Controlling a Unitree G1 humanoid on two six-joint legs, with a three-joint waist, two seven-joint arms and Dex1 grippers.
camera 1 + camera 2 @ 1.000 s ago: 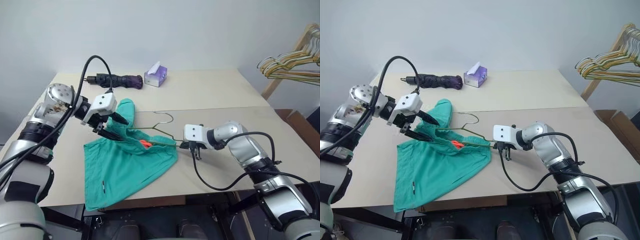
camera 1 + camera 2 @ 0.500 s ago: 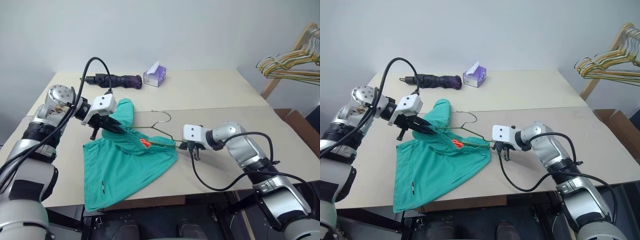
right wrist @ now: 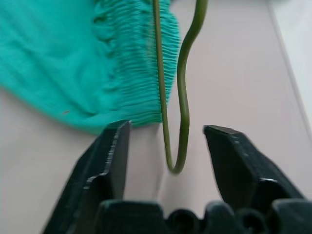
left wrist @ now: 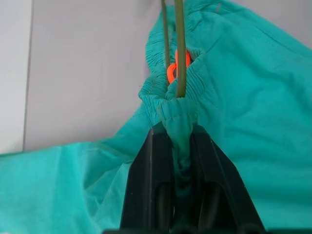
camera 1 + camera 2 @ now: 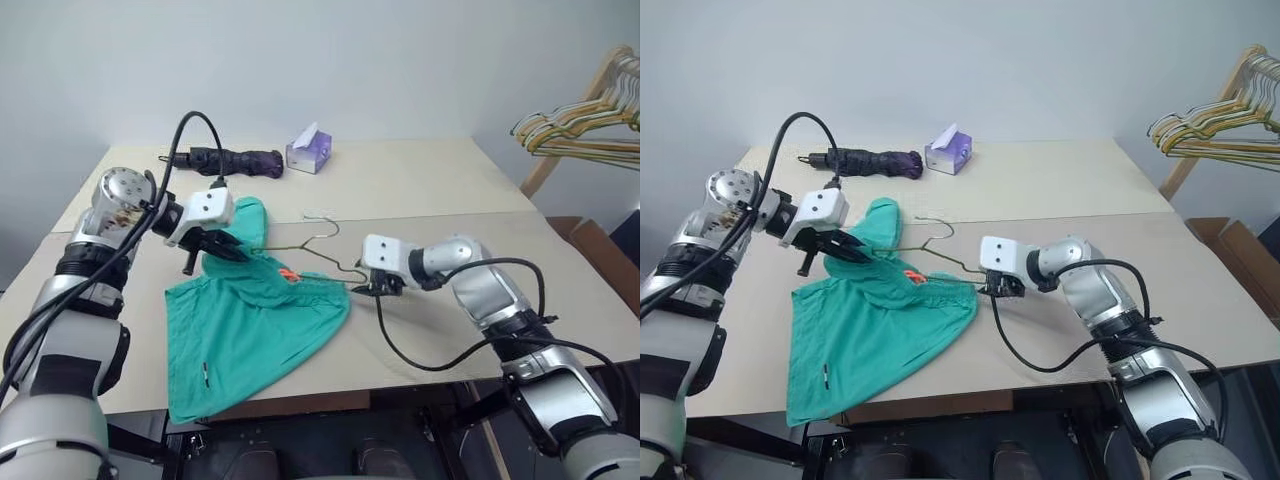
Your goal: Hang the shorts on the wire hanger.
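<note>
Left gripper (image 4: pixel 181 146) pinched closed, right gripper (image 3: pixel 168 146) spread.

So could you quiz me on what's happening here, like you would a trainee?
1. True or false: the left gripper is shut on the waistband of the shorts.
2. What lies between the open fingers of the right gripper?
A. the folded umbrella
B. a bent corner of the wire hanger
C. the tissue box
3. What small thing shows bright orange at the waistband?

Key:
1. True: the cloth is pinched between its fingers.
2. B; the fingers stand apart on either side of the wire without touching it.
3. An orange loop; I can't tell what it is.
</note>
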